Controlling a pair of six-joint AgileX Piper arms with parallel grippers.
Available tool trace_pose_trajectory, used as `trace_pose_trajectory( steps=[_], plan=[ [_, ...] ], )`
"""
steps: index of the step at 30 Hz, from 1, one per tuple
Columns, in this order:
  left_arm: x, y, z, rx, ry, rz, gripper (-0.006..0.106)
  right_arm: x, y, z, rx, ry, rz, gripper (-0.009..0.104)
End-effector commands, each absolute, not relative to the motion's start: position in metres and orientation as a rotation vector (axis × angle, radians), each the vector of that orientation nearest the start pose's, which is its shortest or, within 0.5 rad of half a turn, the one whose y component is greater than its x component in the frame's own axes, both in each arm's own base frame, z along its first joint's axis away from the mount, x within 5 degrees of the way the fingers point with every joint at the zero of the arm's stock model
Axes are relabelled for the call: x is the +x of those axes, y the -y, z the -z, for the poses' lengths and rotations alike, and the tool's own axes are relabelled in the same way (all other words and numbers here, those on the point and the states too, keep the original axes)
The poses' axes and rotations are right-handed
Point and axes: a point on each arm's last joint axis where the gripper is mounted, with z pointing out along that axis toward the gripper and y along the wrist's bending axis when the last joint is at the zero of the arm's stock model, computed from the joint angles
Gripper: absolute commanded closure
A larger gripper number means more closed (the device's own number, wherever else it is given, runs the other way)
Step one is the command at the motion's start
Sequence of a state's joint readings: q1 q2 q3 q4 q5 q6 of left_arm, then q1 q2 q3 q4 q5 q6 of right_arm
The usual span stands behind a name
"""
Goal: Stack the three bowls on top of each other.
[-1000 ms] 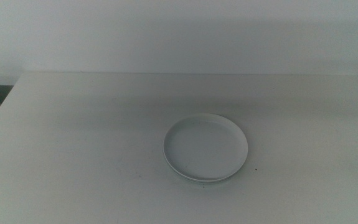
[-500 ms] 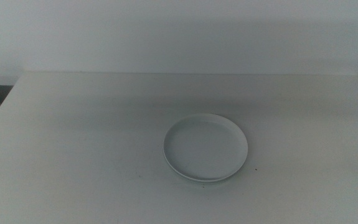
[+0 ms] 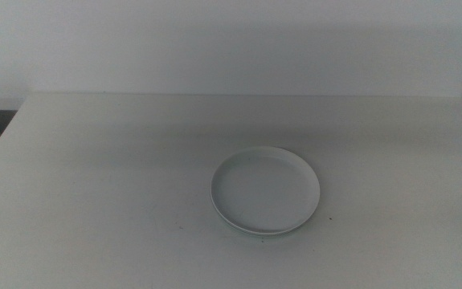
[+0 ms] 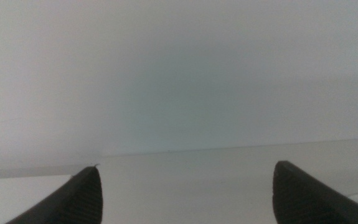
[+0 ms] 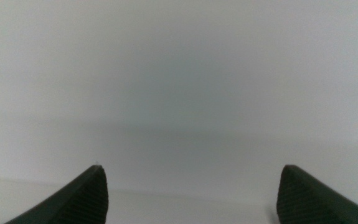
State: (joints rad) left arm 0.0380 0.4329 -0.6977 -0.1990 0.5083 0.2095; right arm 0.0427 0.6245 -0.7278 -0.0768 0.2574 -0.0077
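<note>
Although the task named three bowls, the middle view showed what read as one stack: a pale dish with a second rim peeking out beneath it at the near edge, sitting slightly right of the table's centre. Neither arm reached into that view. The left gripper waited while the right gripper was moving, both with jaws spread wide, holding nothing. By the stack's position, the right arm probably lay nearer.
</note>
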Motion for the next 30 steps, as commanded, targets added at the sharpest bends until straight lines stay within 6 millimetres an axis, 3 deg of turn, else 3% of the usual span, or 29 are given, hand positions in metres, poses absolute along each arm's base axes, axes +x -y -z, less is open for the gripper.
trace_pose_trajectory(
  steps=[1, 14, 20, 24, 27, 30],
  plan=[
    [0.077, 0.005, -0.372, 0.063, -1.697, 0.026, 0.007, 0.116, 0.000, -0.378, -0.105, -1.555, 0.116, 0.002],
    [0.077, 0.005, -0.372, 0.063, -1.697, 0.026, 0.007, 0.063, 0.001, -0.308, -0.055, -1.518, 0.079, 0.002],
    [0.077, 0.005, -0.372, 0.063, -1.695, 0.026, 0.007, 0.057, 0.001, -0.268, -0.057, -1.554, 0.078, 0.002],
    [0.059, 0.006, -0.373, 0.060, -1.620, 0.027, 0.007, 0.051, 0.001, -0.249, -0.057, -1.542, 0.080, 0.002],
    [0.046, 0.007, -0.359, 0.052, -1.573, 0.034, 0.007, 0.051, 0.001, -0.233, -0.059, -1.542, 0.082, 0.002],
    [0.043, 0.006, -0.325, 0.047, -1.590, 0.029, 0.007, 0.054, 0.001, -0.217, -0.061, -1.587, 0.081, 0.002]
  ],
)
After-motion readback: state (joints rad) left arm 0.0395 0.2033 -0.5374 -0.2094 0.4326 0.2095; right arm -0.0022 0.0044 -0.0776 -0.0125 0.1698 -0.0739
